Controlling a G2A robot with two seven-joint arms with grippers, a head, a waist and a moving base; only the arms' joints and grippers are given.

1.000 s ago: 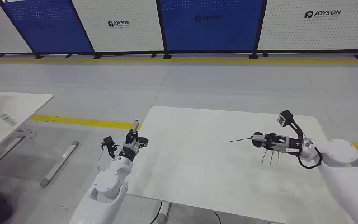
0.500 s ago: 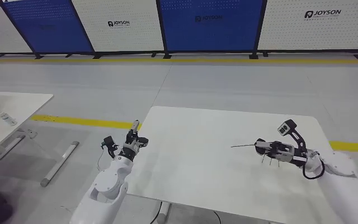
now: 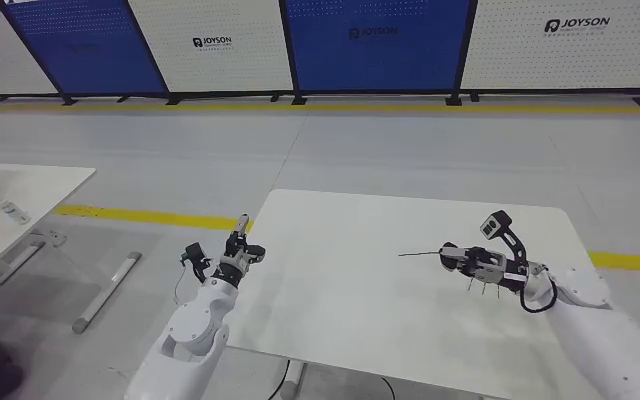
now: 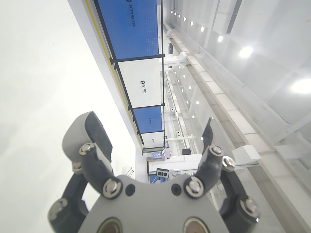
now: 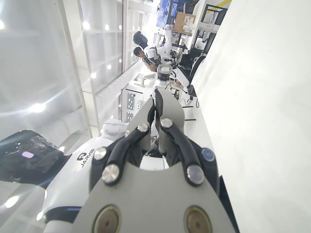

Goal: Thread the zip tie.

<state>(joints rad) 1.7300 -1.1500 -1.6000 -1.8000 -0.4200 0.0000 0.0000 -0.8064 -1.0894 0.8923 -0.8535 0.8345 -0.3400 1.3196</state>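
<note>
The right gripper, clamped on the zip tie, first dipped toward 5 o'clock, then slid back toward 9 o'clock.

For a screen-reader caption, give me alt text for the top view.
The right gripper, over the right side of the white table, is shut on a thin black zip tie that points toward the table's middle. The left gripper is open at the table's left edge.

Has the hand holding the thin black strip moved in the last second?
Yes. The right hand, gripping the zip tie, has shifted toward the table's middle, away from its right edge.
</note>
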